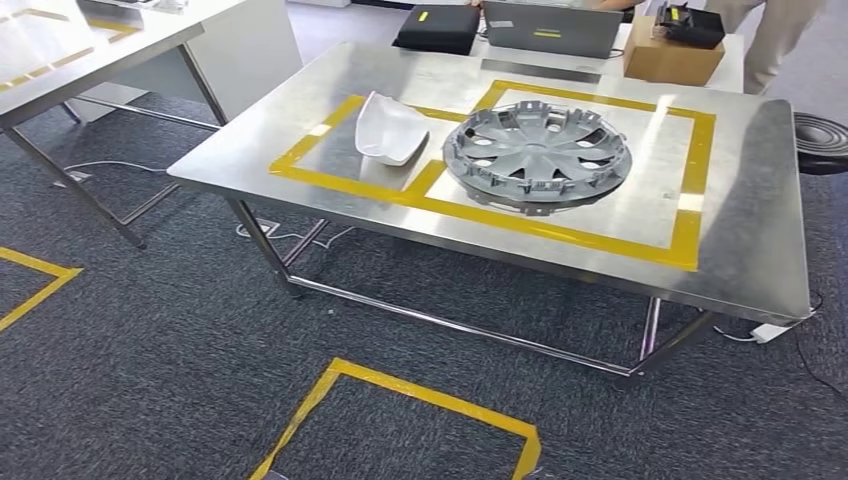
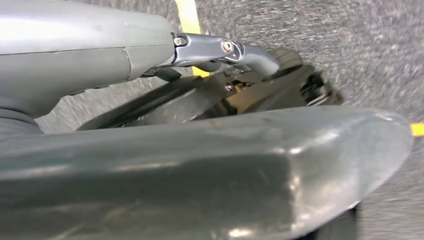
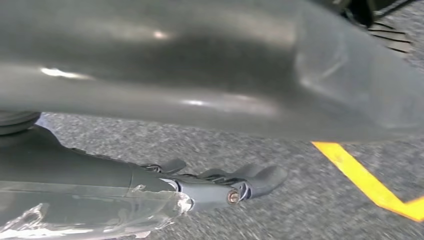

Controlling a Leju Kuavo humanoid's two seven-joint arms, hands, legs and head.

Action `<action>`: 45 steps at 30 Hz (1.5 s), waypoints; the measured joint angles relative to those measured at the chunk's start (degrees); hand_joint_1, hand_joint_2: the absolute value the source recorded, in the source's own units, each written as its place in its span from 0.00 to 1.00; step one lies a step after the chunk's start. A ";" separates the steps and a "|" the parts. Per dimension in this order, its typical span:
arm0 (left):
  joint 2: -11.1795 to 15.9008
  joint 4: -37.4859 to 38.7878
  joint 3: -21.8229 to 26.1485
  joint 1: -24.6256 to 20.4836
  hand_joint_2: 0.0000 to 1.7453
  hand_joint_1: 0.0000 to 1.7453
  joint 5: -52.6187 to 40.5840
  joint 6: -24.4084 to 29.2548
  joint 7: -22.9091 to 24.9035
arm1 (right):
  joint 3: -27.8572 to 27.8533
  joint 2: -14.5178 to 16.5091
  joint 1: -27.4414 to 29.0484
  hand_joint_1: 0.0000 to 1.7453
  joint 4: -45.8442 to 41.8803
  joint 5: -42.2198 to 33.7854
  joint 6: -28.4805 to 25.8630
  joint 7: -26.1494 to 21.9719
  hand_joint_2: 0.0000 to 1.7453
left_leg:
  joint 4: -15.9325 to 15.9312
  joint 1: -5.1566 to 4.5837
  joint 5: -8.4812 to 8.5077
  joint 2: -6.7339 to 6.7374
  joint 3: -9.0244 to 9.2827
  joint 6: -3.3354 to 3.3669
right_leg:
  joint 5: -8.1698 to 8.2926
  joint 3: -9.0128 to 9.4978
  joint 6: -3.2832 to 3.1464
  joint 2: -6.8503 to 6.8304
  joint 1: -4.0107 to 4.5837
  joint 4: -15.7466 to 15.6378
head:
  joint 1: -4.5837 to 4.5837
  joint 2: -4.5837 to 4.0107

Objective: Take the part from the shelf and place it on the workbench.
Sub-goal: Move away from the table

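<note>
Grey carpet (image 1: 150,380), marked with yellow floor tape (image 1: 400,385), surrounds a steel desk (image 1: 740,230) seen from the head view.

- Desk tape (image 1: 560,232): two adjoining yellow bays, apparently drop zones that fix where each part goes.
- Wheel cover (image 1: 537,155): grey, round, lying flat inside the larger bay, touching no other item. Judged to be the task's part, so it sits on the desk already; placement looks complete.
- White moulded shell (image 1: 388,130): in the smaller bay, at nine o'clock from the wheel cover, just beside it, hollow side partly upward.
- Far edge, outside the bays: black case (image 1: 437,28) at eleven o'clock, laptop (image 1: 550,28) at twelve, cardboard box (image 1: 672,58) at one. A person (image 1: 770,40) stands beyond the box.
- Second table (image 1: 60,60): at ten o'clock, well apart.
- Left robot hand (image 2: 200,47): hangs over carpet, thick thumb (image 2: 175,170) apart from its dark finger, holding nothing.
- Right robot hand (image 3: 215,187): likewise empty, thumb (image 3: 200,65) spread from the fingers, above carpet and a strip of floor tape (image 3: 365,180).

The head view gives the desk layout; the wrist views add the empty state of each robot hand.
</note>
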 joint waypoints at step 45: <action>1.69 -0.31 4.86 0.04 0.00 0.00 3.89 7.58 8.08 | -9.48 -2.09 1.29 0.00 0.41 -14.33 1.20 7.39 0.00 | -1.27 2.27 -2.97 -2.75 5.05 -0.44 | 2.69 -3.94 1.28 5.67 0.26 0.57 | -0.13 0.01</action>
